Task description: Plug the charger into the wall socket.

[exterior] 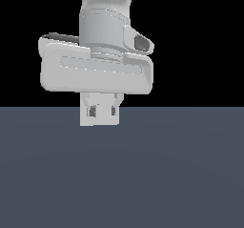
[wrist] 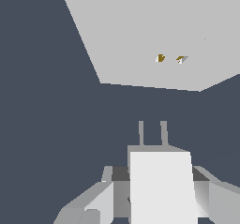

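Charger [wrist: 161, 190]: held in the end effector [wrist: 159, 195], two prongs leading, long axis aimed toward 12 o'clock at the wall socket [wrist: 150, 35] | end effector: fingers [wrist: 101, 202] clenched on the charger's flanks | wall socket: apart from the prongs, two holes near 1 o'clock | worktop [exterior: 181, 174]: dark grey.
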Motion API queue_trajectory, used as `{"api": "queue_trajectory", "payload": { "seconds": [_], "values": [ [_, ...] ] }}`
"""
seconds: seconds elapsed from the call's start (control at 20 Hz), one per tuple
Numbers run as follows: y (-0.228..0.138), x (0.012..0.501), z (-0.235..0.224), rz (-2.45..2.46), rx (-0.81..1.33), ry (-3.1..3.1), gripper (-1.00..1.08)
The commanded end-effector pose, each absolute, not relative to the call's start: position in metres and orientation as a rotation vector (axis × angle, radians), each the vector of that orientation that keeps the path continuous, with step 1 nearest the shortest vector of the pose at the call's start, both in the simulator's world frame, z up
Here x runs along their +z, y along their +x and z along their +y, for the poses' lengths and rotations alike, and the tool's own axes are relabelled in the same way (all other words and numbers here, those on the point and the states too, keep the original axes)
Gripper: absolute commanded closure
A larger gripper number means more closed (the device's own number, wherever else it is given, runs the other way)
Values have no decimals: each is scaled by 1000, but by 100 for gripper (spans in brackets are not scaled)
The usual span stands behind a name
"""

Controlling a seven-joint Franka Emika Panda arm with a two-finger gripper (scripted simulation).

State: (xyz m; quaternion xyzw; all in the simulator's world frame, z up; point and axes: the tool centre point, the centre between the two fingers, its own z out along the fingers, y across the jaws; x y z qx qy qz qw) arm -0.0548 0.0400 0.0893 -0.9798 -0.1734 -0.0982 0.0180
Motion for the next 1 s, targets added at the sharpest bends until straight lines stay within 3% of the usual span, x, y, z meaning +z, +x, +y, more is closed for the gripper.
{"api": "queue_trajectory", "payload": {
  "seconds": [0.0,0.95],
  "values": [
    [-53,94,39,-485,-305,-3056,108],
    [-46,100,39,-405,-303,-3075,108]
  ]
}}
